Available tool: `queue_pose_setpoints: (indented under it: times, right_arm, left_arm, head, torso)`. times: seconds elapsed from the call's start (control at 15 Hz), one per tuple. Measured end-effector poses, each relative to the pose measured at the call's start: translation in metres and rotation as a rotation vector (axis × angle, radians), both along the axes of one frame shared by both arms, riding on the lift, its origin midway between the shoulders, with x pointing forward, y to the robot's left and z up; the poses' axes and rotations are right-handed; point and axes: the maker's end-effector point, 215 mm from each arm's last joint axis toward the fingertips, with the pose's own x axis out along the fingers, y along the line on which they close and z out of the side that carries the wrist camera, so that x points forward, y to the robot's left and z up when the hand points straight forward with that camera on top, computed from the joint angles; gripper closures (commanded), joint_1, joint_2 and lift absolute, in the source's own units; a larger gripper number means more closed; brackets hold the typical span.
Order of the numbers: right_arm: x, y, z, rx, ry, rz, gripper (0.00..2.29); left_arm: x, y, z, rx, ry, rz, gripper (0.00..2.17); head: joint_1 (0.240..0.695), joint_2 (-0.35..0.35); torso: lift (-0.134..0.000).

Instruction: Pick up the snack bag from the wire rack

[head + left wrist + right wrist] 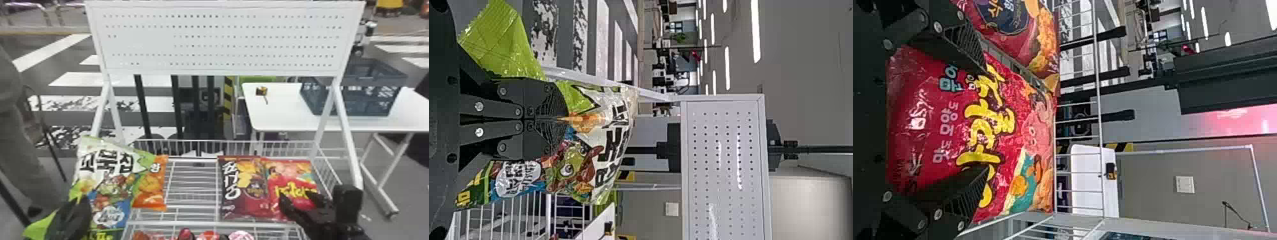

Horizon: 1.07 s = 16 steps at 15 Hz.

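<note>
My left gripper [71,217] is at the rack's left side, shut on the white and green snack bag [105,182], which stands upright and partly covers an orange bag [151,186]. In the left wrist view the closed fingers of the left gripper [563,120] pinch the creased front of the snack bag [611,142]. Over the rack's right side, my right gripper [314,202] is open in front of the red snack bag [292,178]. The right wrist view has the right gripper [987,120] with fingers apart across the face of the red bag [928,115].
A dark red bag [241,191] lies on the wire rack [191,183], left of the red one. Several small packs [209,235] are at the near lower edge. A white pegboard [223,41] rises behind. Beyond it stand a white table [277,118] and a grey crate [354,95].
</note>
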Motion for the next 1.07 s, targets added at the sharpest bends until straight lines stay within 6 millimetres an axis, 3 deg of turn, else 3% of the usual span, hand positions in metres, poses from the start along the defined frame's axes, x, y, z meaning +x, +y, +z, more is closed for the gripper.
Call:
queue_pose_setpoints:
  times: [0.07, 0.13, 0.73, 1.07]
  right_arm:
    - [-0.002, -0.002, -0.004, -0.005, 0.014, -0.009, 2.09]
    - [-0.003, -0.005, -0.005, -0.010, 0.020, -0.020, 2.14]
    - [-0.018, -0.019, 0.007, -0.023, 0.002, -0.098, 2.22]
    - [-0.032, -0.001, 0.061, -0.023, -0.105, -0.084, 2.22]
  left_arm:
    - [0.000, 0.000, 0.000, 0.000, 0.001, -0.001, 1.71]
    - [0.000, 0.000, 0.000, 0.000, 0.001, -0.001, 1.71]
    - [-0.008, -0.009, 0.000, 0.010, 0.010, -0.014, 1.71]
    - [-0.015, -0.011, 0.004, 0.017, 0.012, -0.018, 1.71]
  head:
    - [0.499, 0.000]
    - [0.499, 0.000]
    - [0.499, 0.000]
    - [0.499, 0.000]
  torso:
    - [0.000]
    - [0.000]
    - [0.000]
    - [0.000]
